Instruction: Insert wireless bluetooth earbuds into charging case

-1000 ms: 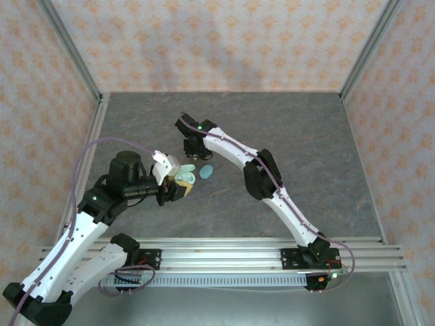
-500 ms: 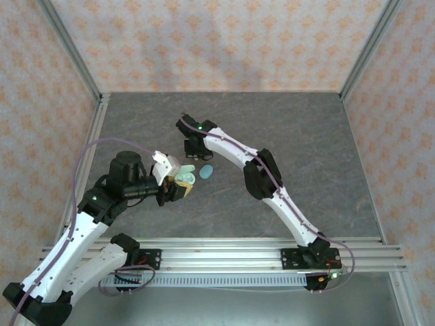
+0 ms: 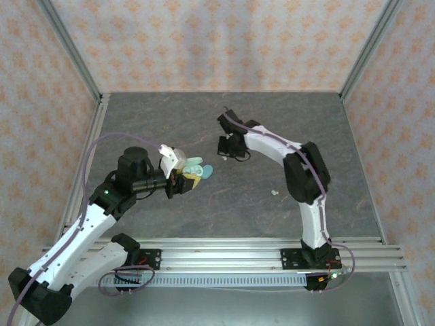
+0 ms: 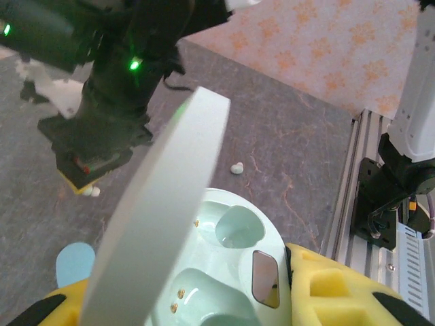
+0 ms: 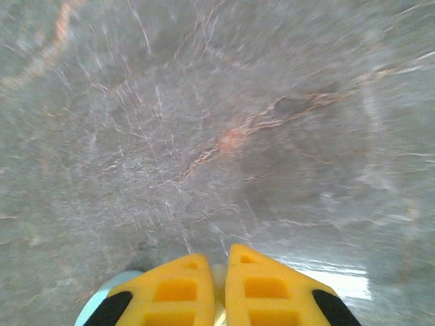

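Observation:
My left gripper (image 3: 185, 175) is shut on the mint-green charging case (image 4: 234, 261), which it holds above the table with the white lid (image 4: 160, 204) swung open. Both wells of the case are empty. My right gripper (image 3: 228, 149) hangs over the table right of the case, its yellow fingers (image 5: 178, 288) almost together with a pale earbud (image 5: 217, 275) pinched between them. In the left wrist view that right gripper (image 4: 85, 176) shows a small white earbud (image 4: 93, 191) at its tip. Another earbud (image 3: 275, 193) lies loose on the table; it is the earbud (image 4: 236, 168) beyond the case.
A light-blue oval piece (image 3: 206, 172) lies on the grey table just right of the held case, the same oval piece (image 4: 75, 265) under the lid. Aluminium rails (image 3: 224, 248) run along the near edge. Patterned walls enclose the table.
My right arm has swung right and away from the case, uncovering the loose earbud on the table. My left gripper has shifted the case slightly right and up.

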`<state>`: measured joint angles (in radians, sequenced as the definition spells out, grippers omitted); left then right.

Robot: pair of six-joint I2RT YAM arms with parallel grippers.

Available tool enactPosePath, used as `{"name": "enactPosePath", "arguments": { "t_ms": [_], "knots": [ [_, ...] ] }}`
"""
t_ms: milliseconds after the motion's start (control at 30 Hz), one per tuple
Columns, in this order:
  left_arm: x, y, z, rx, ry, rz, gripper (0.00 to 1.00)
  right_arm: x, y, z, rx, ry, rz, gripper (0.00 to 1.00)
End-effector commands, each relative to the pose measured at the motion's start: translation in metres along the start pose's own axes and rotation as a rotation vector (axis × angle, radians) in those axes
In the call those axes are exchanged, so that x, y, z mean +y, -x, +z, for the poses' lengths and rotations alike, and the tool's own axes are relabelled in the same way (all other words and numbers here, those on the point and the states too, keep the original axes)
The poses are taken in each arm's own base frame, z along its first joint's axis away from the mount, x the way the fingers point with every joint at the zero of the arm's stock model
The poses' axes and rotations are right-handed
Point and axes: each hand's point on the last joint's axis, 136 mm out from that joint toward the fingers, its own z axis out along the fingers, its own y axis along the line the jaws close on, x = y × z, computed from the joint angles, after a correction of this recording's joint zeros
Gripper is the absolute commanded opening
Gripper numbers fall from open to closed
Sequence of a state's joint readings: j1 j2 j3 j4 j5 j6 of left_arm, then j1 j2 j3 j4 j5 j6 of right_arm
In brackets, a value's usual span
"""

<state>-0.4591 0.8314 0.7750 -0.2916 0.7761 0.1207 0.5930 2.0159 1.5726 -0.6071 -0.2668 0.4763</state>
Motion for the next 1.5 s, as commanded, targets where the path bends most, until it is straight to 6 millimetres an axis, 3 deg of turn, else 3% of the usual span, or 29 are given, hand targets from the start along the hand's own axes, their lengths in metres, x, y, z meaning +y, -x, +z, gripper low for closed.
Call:
{"name": "enactPosePath", "arguments": {
  "t_ms": [0,167,367,533,833,1067,1467],
  "knots": [
    [-0.001,0.02,0.01,-0.08,-0.002,0.069,0.1,0.013,0.017,-0.04,-0.116,0.128,0.009,0.08],
    [-0.007,0.027,0.02,-0.103,-0.023,0.116,0.1,0.016,0.009,-0.086,-0.199,0.256,-0.011,0.08],
    [-0.011,0.037,0.018,-0.196,-0.036,0.167,0.1,0.026,-0.001,-0.143,-0.307,0.387,-0.02,0.06],
    [-0.014,0.037,0.016,-0.172,-0.045,0.178,0.1,0.034,-0.016,-0.193,-0.388,0.504,-0.04,0.06],
    [-0.012,0.034,0.019,-0.152,-0.045,0.155,0.1,0.071,-0.055,-0.269,-0.49,0.747,-0.152,0.06],
    [-0.013,0.04,0.023,-0.152,-0.067,0.124,0.1,0.085,-0.076,-0.296,-0.514,0.858,-0.194,0.05],
    [-0.012,0.045,0.026,-0.16,-0.08,0.094,0.1,0.106,-0.103,-0.301,-0.472,1.016,-0.194,0.05]
  ]
}}
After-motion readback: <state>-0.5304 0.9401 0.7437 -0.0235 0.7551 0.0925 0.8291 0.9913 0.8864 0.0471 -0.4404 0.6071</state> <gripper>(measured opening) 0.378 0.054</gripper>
